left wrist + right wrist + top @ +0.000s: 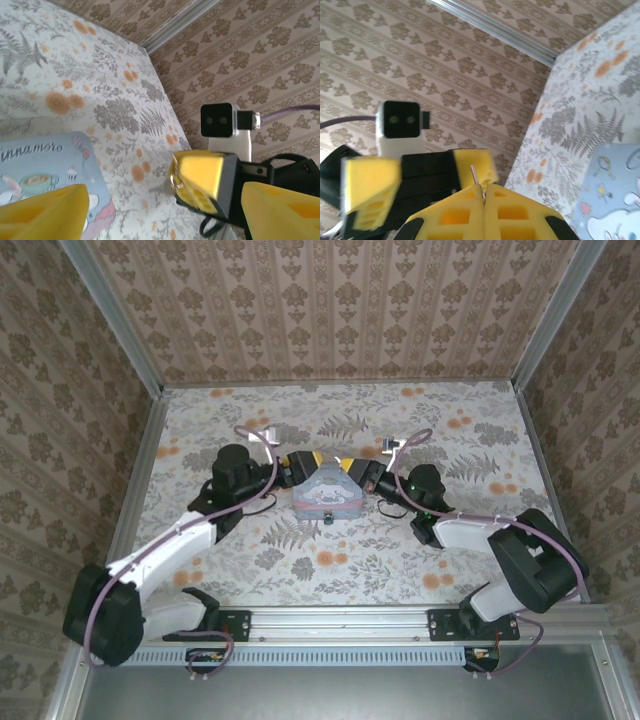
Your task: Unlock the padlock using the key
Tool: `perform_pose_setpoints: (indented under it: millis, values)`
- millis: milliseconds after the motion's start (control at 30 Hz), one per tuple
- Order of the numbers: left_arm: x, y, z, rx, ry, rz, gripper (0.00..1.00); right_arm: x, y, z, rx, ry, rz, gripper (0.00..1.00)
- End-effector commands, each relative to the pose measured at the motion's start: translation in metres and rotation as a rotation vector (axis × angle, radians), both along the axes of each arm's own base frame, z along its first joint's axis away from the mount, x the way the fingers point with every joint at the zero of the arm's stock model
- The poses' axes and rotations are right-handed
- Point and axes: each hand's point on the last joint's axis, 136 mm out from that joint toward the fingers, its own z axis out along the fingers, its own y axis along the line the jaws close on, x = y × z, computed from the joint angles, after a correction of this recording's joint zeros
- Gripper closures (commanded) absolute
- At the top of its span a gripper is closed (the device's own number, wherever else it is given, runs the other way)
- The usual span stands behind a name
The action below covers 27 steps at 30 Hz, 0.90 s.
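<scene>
The pastel cartoon tin [327, 494] lies mid-table with both arms meeting over its far end. A tiny dark speck at its near edge looks like the padlock [328, 521], too small to make out its shackle. My right gripper [484, 189] is shut on the key [474, 174], whose thin silvery shaft pokes up between the pads; it hovers over the tin's far end. My left gripper [162, 200] is open, one finger [45, 212] over the tin's lid [45, 165], the other far right. The right gripper [200, 180] with the key's metal [171, 184] faces it.
The floral tablecloth [400, 560] is ringed by patterned walls [330, 300] with metal corner rails. The left arm's wrist [238, 475] and the right arm's wrist [425, 488] flank the tin closely. Open cloth lies toward the near edge and far corners.
</scene>
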Motion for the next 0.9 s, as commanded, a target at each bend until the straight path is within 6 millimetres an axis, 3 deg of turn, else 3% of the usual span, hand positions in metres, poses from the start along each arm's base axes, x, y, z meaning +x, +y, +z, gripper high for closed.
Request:
perform_pose_setpoints:
  millis: [0,167,400,600,867]
  values:
    - [-0.021,0.012,-0.032,0.191,0.011,-0.005,0.15,0.008,-0.006,-0.016,-0.132,0.058,-0.032,1.00]
    - [-0.063,0.005,-0.079,0.422,-0.002,-0.092,0.13,0.019,-0.005,-0.037,-0.213,0.148,-0.026,1.00]
    - [-0.091,-0.023,-0.146,0.563,-0.003,-0.170,0.17,0.033,0.007,-0.054,-0.194,0.208,0.001,1.00]
    - [-0.084,-0.030,-0.182,0.628,-0.017,-0.158,0.24,0.038,0.014,-0.065,-0.178,0.235,0.007,1.00]
    - [-0.064,-0.031,-0.192,0.655,-0.095,-0.118,0.26,0.037,0.018,-0.079,-0.187,0.266,0.015,1.00]
